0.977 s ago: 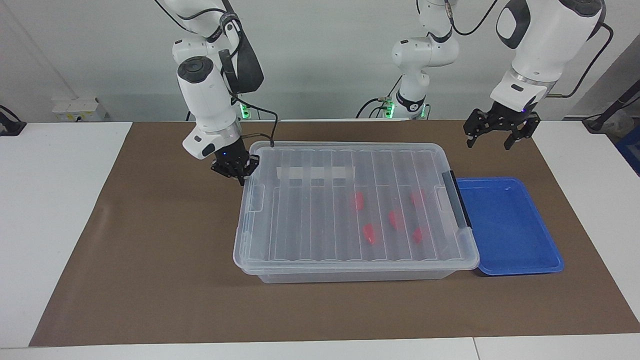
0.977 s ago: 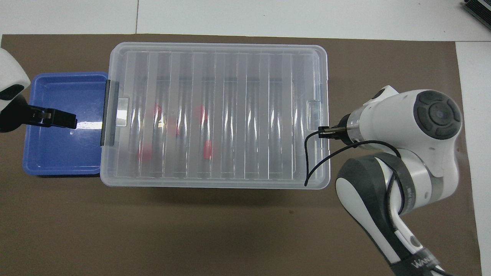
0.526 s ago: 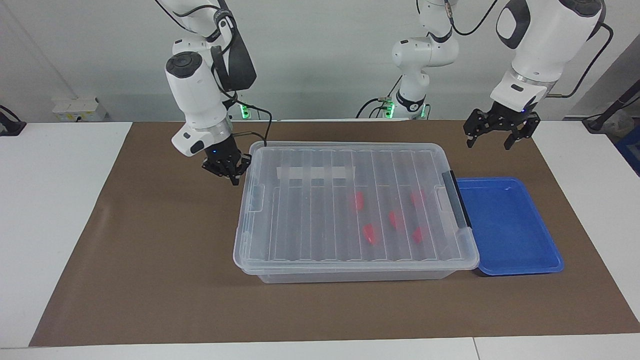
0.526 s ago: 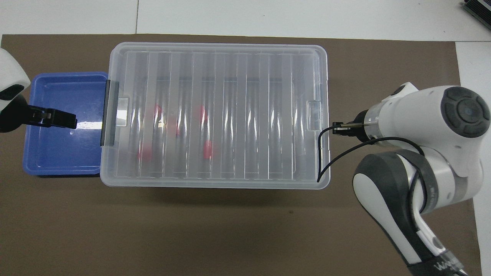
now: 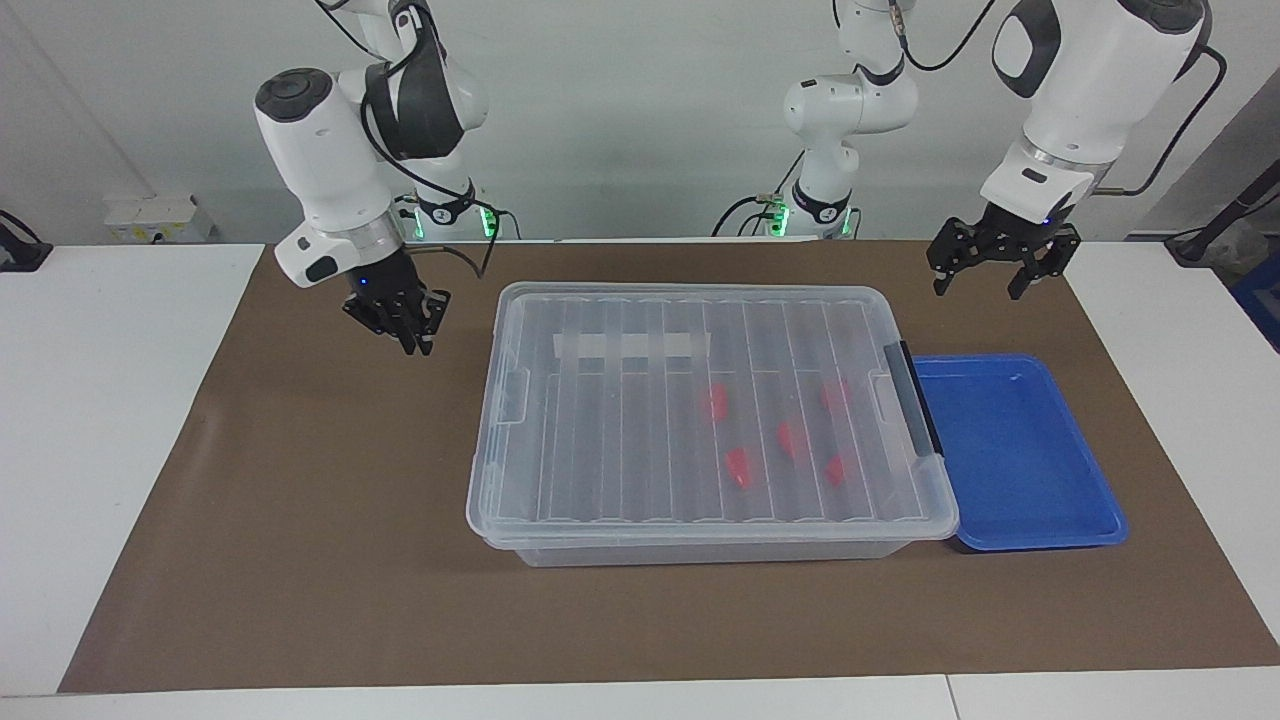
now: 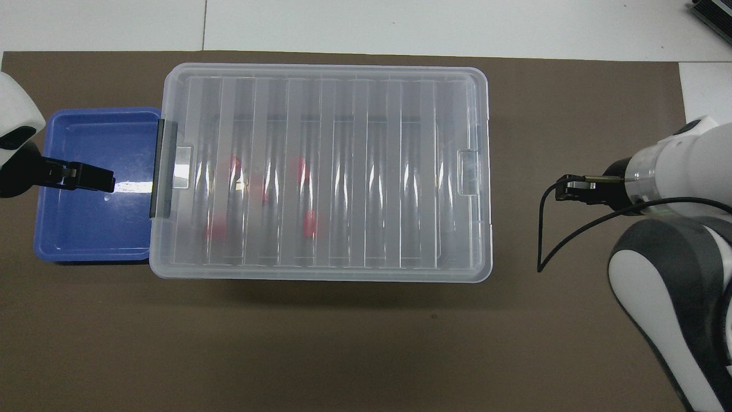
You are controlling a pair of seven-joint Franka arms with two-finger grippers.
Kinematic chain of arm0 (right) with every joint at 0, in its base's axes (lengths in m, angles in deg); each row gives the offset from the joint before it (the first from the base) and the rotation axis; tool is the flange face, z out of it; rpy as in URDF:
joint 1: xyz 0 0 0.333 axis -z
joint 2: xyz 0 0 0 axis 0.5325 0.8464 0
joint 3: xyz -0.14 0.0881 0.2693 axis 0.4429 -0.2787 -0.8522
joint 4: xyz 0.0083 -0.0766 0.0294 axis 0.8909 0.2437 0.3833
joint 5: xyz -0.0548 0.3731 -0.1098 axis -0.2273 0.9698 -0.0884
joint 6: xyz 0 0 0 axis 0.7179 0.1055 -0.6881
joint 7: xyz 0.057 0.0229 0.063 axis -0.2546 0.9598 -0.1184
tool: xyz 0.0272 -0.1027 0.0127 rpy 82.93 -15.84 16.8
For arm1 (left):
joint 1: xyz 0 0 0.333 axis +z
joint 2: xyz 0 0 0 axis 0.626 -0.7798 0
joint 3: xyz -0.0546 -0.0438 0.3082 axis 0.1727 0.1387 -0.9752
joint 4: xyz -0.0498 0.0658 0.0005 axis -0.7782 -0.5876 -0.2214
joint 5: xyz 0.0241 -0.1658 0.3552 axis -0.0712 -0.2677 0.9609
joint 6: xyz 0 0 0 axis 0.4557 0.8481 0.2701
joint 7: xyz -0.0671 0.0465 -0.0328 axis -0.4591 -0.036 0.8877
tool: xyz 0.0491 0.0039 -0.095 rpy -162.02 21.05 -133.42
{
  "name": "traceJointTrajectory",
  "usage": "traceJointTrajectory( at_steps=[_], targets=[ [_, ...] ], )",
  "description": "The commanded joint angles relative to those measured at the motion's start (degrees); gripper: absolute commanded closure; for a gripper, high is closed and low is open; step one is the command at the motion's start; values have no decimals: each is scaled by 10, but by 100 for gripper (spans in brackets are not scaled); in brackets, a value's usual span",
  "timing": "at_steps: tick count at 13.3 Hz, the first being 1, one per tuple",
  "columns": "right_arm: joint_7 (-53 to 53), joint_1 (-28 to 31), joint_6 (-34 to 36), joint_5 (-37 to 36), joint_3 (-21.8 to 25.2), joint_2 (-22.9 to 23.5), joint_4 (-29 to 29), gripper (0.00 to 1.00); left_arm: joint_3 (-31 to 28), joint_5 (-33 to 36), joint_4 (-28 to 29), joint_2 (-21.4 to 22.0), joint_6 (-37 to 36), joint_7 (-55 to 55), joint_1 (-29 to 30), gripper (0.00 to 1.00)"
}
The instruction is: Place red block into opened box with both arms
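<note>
The right claw point(image 5: 408, 325) has pulled away from the box point(image 5: 700, 320) end it was touching a second ago and now hangs over bare mat toward its own arm's end, well apart from the box. Whether its fingers are parted I cannot tell; it carries nothing. The left claw point(image 5: 992, 262) waits as before, spread wide and empty, over the tray point(image 5: 1085, 500).

The lid point(image 5: 620, 470) lies flat on the box, so this looks like the closing retreat, with the job likely done.

Count: one box, one lid, one blue tray, two claws, and five red blocks point(image 5: 737, 467), all inside the box under the lid, nearer the left claw than the right.
</note>
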Motion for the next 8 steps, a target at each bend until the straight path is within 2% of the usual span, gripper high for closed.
traceJointTrajectory(
  at_steps=[1,5,8],
  targets=[
    [-6,-2,52,-28,-5,13,-74,0,-4,-7,21,18,7,-5,0,0],
    [1,6,174,-31,-6,49,-196,0,-4,-7,21,18,7,-5,0,0],
    [15,-1,198,-27,-6,48,-191,0,-4,-7,21,18,7,-6,0,0]
  ],
)
